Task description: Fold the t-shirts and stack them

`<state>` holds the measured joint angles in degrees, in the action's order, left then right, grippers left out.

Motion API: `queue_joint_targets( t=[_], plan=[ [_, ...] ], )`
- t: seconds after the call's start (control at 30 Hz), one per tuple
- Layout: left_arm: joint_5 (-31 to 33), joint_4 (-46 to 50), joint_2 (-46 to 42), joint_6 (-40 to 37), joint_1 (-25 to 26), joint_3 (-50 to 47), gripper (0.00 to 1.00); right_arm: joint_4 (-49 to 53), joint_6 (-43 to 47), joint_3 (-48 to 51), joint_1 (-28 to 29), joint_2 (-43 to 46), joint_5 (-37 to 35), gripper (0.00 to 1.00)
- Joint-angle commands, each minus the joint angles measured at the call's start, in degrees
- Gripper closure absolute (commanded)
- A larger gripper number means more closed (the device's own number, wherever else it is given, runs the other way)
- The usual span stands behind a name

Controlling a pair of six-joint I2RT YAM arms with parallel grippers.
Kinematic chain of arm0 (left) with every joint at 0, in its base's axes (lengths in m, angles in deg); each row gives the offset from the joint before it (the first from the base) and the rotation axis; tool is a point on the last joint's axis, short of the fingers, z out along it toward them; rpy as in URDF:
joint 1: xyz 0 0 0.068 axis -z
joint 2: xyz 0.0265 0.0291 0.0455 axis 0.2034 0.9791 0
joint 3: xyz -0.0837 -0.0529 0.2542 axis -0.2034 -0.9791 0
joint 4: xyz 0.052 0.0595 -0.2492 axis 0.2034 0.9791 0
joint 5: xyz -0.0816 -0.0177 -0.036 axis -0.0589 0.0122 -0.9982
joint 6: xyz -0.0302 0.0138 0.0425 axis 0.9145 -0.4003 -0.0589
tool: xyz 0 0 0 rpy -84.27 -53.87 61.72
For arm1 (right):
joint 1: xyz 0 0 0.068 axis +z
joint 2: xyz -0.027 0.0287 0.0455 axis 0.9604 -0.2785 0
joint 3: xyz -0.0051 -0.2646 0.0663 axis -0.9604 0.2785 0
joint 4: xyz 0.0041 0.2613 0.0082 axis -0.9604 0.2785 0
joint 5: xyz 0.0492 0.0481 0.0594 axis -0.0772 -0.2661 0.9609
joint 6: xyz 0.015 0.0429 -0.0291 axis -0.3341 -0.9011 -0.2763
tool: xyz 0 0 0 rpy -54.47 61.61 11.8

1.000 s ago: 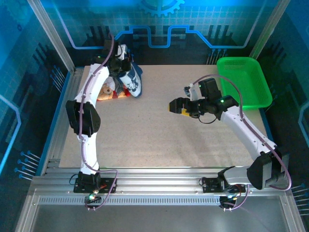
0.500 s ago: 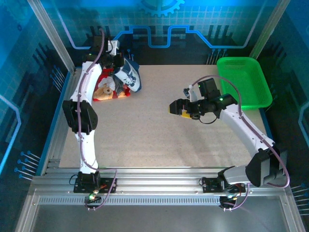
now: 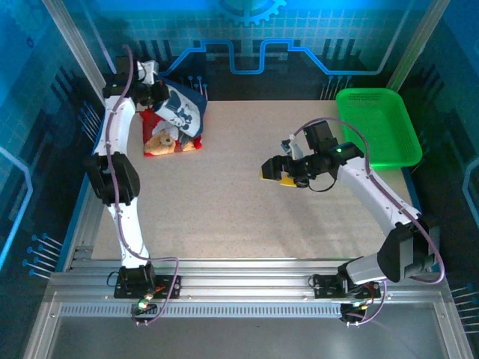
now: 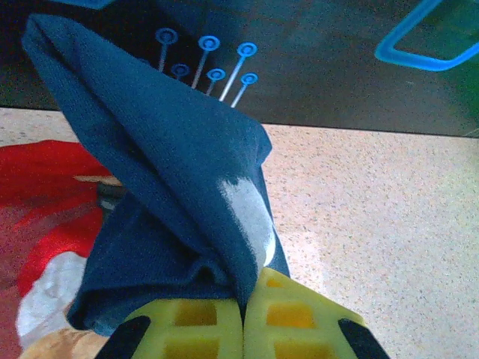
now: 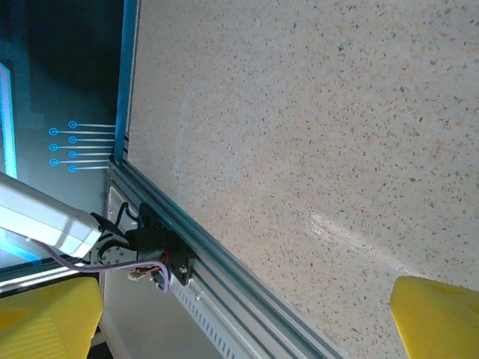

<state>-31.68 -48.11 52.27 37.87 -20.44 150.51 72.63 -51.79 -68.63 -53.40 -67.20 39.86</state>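
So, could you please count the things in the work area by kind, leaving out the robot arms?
T-shirts: 2 (navy blue t-shirt, red t-shirt)
Baskets: 1 (green basket)
Total: 3

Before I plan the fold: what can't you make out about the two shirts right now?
Navy shirt: print crumpled by folds, top and left wrist views.
Red shirt: outline partly under the navy one, top view; cut by the left wrist view's left edge.
Left pincer: how much cloth it pinches, cut by the bottom edge.
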Motion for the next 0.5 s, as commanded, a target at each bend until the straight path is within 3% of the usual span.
queue_joint_targets(
  t=[0.0,0.47],
  plan=[
    [-3.49,-3.06,1.13,-1.8,-1.36,-3.95,1.0,2.01,1.44,-1.86,-0.83,-1.35,2.63,0.0],
    [0.74,-8.17,2.98,0.94,-6.33,-20.09,0.98,2.97,1.74,0.84,-0.47,0.42,2.29,0.0]
  ],
)
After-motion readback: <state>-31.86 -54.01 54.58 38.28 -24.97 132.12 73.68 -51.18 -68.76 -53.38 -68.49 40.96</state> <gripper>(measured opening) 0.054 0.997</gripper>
